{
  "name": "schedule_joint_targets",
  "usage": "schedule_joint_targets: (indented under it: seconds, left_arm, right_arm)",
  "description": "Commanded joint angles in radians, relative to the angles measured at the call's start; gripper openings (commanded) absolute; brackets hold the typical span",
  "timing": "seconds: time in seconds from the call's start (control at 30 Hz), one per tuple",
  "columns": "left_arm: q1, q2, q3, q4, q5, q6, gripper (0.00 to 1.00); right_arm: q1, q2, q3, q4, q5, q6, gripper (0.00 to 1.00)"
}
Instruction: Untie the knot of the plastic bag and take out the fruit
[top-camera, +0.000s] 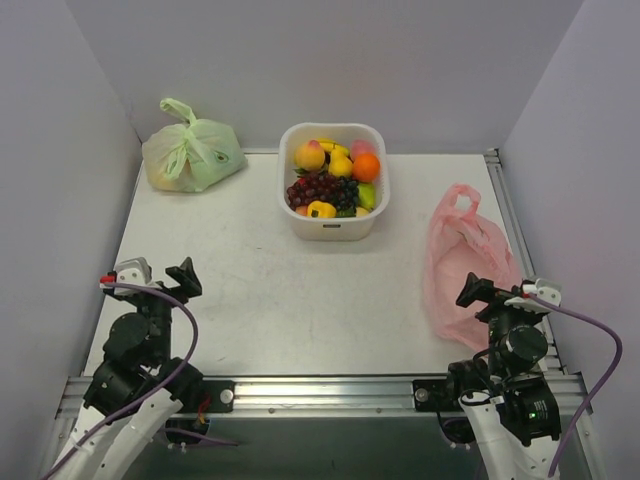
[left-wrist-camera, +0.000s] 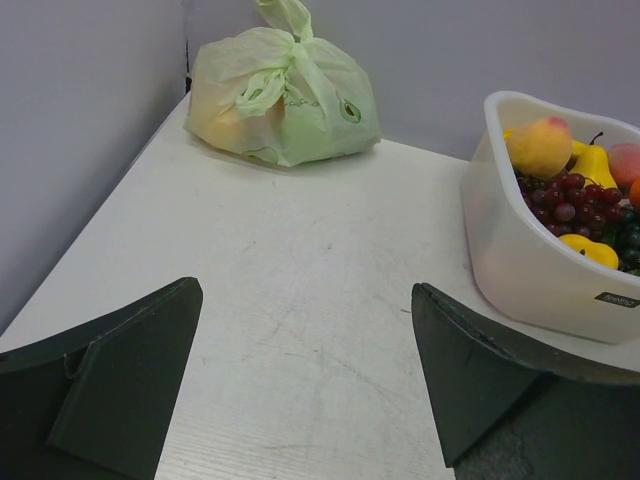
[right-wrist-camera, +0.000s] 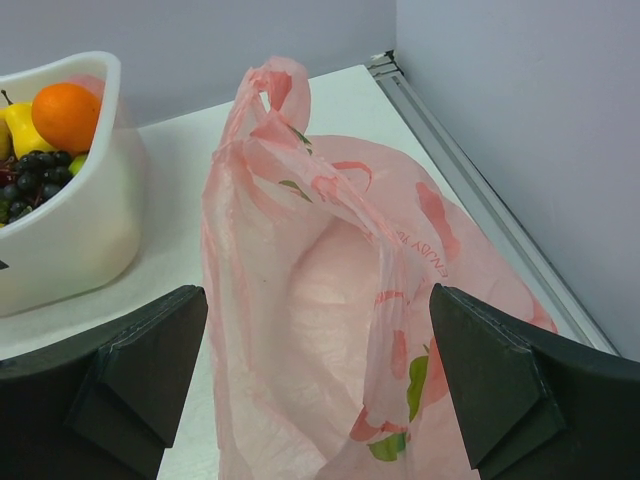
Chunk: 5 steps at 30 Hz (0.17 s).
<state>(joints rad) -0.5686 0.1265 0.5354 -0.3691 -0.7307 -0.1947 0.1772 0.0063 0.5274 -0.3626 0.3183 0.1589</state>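
**Top external view.** The plastic bag lies on the table at the right side, close to the right wall. Its long axis runs near to far. The handle loops point toward the back wall and the bag's bottom end toward the right gripper. The film is thin, translucent pink and crinkled, and it lies slack and low. The right gripper sits at the bag's near end with its fingers spread; contact cannot be determined. The left gripper is at the near left, likewise spread and holding nothing. The fruit fills the white basket at back centre, well apart from the bag. A green bag sits in the back left corner.

**Left wrist view.** The left gripper is released, with bare table between its fingers. The green bag is tied at its top. The white basket holds a peach and a grape bunch.

**Right wrist view.** The right gripper is released and wide apart. The plastic bag lies ahead of it and between the fingers as seen here, extending away from the camera. The handle loops are gathered at the far end — whether they are twisted together cannot be determined. The film carries darker pink and green printed marks. The white basket stands to the left, showing an orange.
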Motion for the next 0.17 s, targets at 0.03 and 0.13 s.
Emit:
schedule_joint_targets:
  seconds: [0.03,0.13]
  left_arm:
    - [0.019,0.019,0.009,0.053,0.028,-0.014,0.97]
    - [0.030,0.032,0.009,0.052,0.048,-0.015,0.97]
  right_arm:
    - [-0.005,-0.019,0.010,0.047,-0.015,0.005,1.00]
    - [-0.005,-0.017,0.008,0.045,-0.016,0.004,1.00]
